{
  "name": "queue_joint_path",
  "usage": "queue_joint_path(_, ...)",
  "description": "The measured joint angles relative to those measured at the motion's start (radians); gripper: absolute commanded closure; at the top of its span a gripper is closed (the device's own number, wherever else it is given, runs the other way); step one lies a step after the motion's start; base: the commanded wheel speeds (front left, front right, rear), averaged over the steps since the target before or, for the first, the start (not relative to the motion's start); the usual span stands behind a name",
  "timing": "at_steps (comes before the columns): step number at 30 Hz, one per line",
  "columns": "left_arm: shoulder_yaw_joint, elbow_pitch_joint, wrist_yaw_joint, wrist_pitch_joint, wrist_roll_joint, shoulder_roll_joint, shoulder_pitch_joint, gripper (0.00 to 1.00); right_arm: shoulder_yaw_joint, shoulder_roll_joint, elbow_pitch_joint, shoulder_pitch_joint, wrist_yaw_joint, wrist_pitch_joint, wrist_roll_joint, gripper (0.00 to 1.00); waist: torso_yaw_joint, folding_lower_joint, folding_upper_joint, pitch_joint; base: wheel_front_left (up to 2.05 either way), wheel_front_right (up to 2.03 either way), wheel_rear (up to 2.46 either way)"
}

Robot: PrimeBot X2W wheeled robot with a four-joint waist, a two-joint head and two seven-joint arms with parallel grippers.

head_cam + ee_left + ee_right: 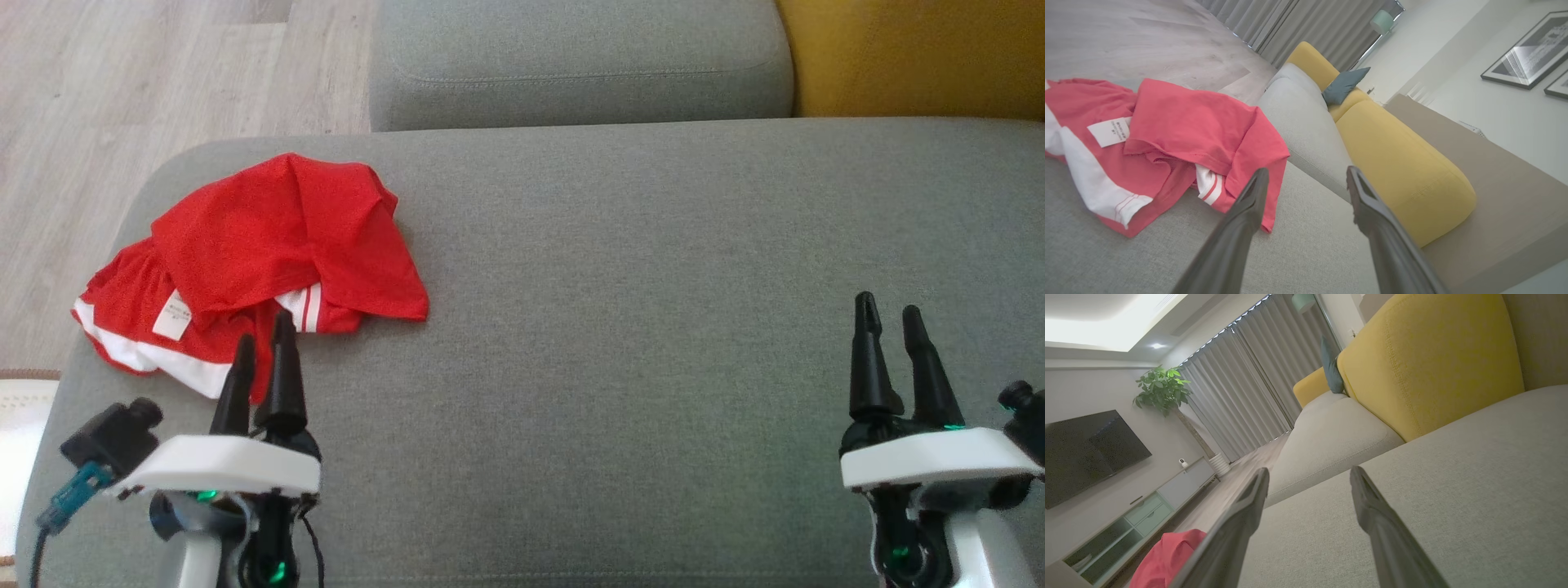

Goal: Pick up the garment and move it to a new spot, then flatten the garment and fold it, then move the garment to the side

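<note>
A crumpled red garment (269, 245) with white trim and a white label lies at the far left of the grey sofa seat (653, 286). My left gripper (263, 335) stands open just in front of the garment's near edge, its fingertips over the red cloth in the head view. In the left wrist view the garment (1180, 134) spreads to the left of the open left gripper (1306, 173), which holds nothing. My right gripper (888, 310) is open over bare cushion at the right. The right wrist view shows the open right gripper (1308, 473) and a bit of the garment (1167, 555) at lower left.
A second grey cushion (580, 57) and a yellow backrest (914, 53) lie behind the seat. Wooden floor (122, 98) runs along the left, past the seat's rounded edge. A teal pillow (1345, 83) rests further down the sofa.
</note>
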Motion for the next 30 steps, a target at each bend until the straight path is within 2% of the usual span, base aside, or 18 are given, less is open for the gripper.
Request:
queue_joint_path(6,-0.04,-0.003,0.011,-0.013,0.098,0.006,0.0,0.0,0.014,0.0,-0.006,0.002,0.0,-0.013,-0.079,0.0,0.0,0.0,0.0,-0.003,0.0,0.0,0.0)
queue_joint_path(14,-0.13,-0.005,0.049,-0.036,0.228,0.039,0.001,0.0,0.027,0.0,-0.004,0.004,0.0,-0.037,-0.189,0.0,0.0,0.0,0.0,-0.006,0.0,0.0,0.0)
queue_joint_path(30,-0.279,-0.007,0.164,-0.082,0.431,0.1,0.0,0.0,0.055,-0.001,-0.002,0.02,0.0,-0.08,-0.377,0.0,0.003,0.0,0.0,-0.015,0.0,0.0,0.0)
